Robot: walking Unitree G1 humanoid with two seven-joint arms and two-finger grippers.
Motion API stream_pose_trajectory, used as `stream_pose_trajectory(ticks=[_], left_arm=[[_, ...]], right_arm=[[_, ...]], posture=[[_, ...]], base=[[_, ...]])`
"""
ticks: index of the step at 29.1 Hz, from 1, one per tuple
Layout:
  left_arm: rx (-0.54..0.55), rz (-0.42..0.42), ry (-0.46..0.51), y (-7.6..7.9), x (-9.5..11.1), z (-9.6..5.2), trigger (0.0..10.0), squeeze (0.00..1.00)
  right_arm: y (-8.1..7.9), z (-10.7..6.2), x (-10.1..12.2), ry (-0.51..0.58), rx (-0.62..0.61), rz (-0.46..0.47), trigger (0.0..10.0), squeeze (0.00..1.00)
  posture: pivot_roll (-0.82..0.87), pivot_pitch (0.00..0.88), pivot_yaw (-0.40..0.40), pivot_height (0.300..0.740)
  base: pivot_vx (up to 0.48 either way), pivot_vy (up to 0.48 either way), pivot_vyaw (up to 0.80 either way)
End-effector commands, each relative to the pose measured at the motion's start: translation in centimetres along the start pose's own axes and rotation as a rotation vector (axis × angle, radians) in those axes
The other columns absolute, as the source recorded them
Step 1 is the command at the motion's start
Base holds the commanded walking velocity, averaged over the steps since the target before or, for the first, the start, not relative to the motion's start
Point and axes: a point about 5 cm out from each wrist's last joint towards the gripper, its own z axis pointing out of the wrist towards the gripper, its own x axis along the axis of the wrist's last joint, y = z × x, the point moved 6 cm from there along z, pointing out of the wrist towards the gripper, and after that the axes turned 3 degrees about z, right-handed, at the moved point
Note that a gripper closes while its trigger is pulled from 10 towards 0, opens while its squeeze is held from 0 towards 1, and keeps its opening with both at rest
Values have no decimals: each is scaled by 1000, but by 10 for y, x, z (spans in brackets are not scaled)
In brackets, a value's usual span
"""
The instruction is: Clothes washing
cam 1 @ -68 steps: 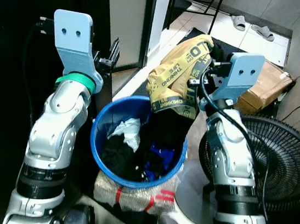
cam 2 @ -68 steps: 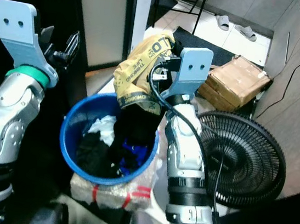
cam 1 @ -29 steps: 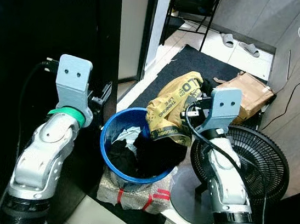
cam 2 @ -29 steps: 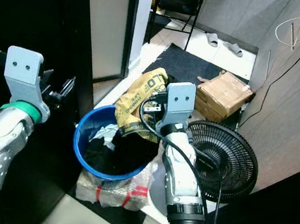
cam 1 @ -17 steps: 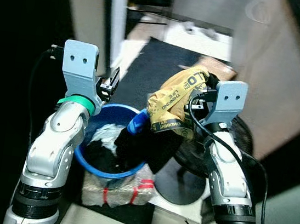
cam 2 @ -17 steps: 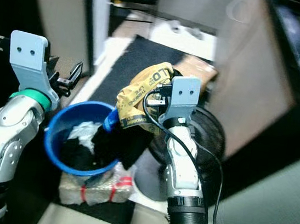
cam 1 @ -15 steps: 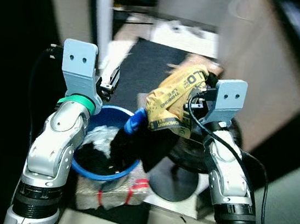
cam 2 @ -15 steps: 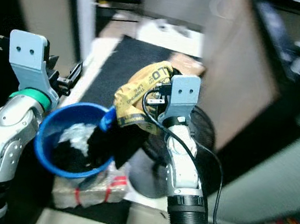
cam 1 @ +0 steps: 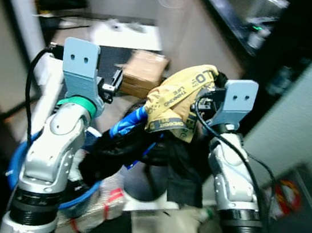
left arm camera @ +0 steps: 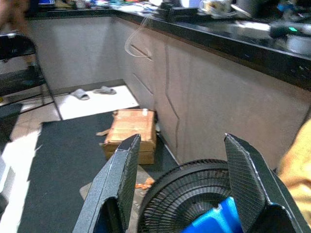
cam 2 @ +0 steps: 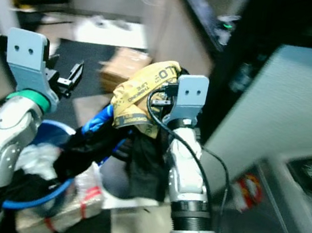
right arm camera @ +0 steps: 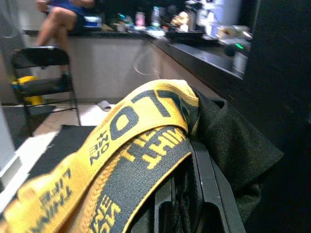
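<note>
While the right gripper [cam 1: 206,103] clamps a yellow garment [cam 1: 176,99] with black lettering, dark clothes [cam 1: 181,166] dangling below it, left gripper [left arm camera: 180,179] spread, beside.

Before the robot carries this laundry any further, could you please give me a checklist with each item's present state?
1. Right tool shut on the yellow garment: ok.
2. Clothes lifted out of the blue basket: not ok; black clothing still trails into it.
3. Load compact: not ok; black clothes and a blue garment dangle low.
4. Left tool free: ok, open, holding nothing.
5. Path ahead: not ok; floor fan stands close ahead.
6. Sharp head views: not ok, blurred.
</note>
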Motion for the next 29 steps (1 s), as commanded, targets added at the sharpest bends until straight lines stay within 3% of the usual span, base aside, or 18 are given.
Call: stream_pose_trajectory(ticks=[1, 29], left_arm=[[-8, 2, -17, 2, -3, 1, 10000, 0], [-11, 9, -22, 0, -3, 0, 10000, 0]], right_arm=[[3, 1, 4, 18, -14, 6, 10000, 0], [-1, 6, 16, 58, -18, 36, 10000, 0]], posture=[[56, 23, 21, 740], [65, 30, 25, 740]], base=[[0, 0, -800], [0, 0, -800]])
